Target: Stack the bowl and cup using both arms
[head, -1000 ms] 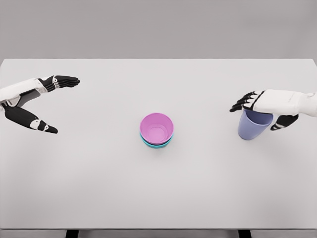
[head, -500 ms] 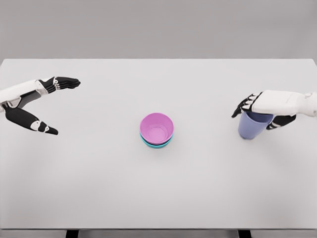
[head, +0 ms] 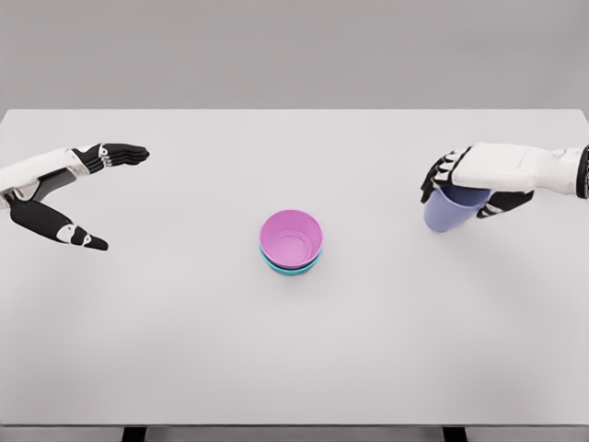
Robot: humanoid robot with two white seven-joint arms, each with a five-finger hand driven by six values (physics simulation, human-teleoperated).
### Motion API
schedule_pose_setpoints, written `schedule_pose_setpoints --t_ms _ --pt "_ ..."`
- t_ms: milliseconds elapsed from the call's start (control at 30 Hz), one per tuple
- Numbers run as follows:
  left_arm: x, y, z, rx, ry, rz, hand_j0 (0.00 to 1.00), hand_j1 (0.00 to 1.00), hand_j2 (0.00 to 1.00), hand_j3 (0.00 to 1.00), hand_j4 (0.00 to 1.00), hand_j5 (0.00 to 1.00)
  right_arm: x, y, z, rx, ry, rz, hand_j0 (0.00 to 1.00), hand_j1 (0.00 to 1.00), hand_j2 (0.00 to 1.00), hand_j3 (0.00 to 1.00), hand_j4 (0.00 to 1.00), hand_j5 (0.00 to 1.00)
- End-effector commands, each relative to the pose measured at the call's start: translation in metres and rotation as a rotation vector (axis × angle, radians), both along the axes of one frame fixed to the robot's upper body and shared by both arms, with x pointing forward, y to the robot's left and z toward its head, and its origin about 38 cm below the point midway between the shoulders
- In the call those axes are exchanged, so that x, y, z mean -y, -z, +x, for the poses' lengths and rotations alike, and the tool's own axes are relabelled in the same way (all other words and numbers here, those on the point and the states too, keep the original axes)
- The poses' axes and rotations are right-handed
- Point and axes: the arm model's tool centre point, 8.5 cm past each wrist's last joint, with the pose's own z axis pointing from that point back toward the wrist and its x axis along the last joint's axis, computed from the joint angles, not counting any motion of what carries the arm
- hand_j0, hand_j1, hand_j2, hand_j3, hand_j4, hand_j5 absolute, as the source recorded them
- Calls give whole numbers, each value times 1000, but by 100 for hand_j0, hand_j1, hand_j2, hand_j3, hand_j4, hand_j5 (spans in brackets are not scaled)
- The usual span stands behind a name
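cup (head: 445,212) rim hidden by right robot hand (head: 467,187)

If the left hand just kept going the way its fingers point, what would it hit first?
Probably nothing. The left hand, open, points right across the bare table. That line passes behind the pink bowl and runs on toward the right hand holding the cup, though depth is unclear.

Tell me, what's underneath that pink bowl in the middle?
A teal bowl sits under the pink bowl; only its rim edge peeks out. The rest, and the table beneath, is covered.
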Motion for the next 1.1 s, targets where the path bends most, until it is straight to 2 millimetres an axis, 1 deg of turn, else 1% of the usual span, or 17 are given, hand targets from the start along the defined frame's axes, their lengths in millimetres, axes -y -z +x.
schedule_pose_setpoints --t_ms 0,67,200,267,300,400,533,567,600,733,967,1000,1067 --pt "-1 -1 0 -2 -4 -7 100 100 100 100 100 100 -8 1 1 -2 -11 21 68 68 68 68 68 68" --pt "-1 -1 0 -2 -4 -7 100 100 100 100 100 100 -15 -4 4 13 -24 33 68 68 68 68 68 68" --pt "-1 -1 0 -2 -4 -7 100 100 100 100 100 100 -40 -15 10 46 -75 71 68 68 68 68 68 68" --pt "-1 -2 0 -1 -4 -7 100 100 100 100 100 100 -44 -16 10 49 -82 76 67 67 67 67 67 67" --pt "-1 -1 0 -2 -4 -7 100 100 100 100 100 100 -45 -15 11 49 -84 79 65 65 65 65 65 65" --pt "-1 -1 1 -1 -6 -7 100 100 100 100 100 100 -50 -18 12 55 -94 88 65 65 65 65 65 65" --pt "-1 -1 1 -1 -6 -7 100 100 100 100 100 100 -68 -26 15 77 -130 116 66 66 66 66 66 66" --pt "-1 -1 1 -1 -6 -7 100 100 100 100 100 100 -74 -25 14 77 -142 123 66 66 66 66 66 66" --pt "-1 -1 1 -1 -6 -7 100 100 100 100 100 100 -81 -30 13 90 -162 130 66 66 66 66 66 66" --pt "-1 -1 1 -1 -6 -7 100 100 100 100 100 100 -100 -37 7 110 -215 150 67 67 67 67 67 67" --pt "-1 -1 1 -1 -6 -7 100 100 100 100 100 100 -125 -46 -9 140 -303 170 67 67 67 67 67 67" --pt "-1 -1 1 -1 -6 -7 100 100 100 100 100 100 -138 -45 -11 139 -331 187 67 67 67 67 67 67" --pt "-1 -1 1 -1 -6 -7 100 100 100 100 100 100 -148 -44 -17 139 -361 199 67 67 67 67 67 67"
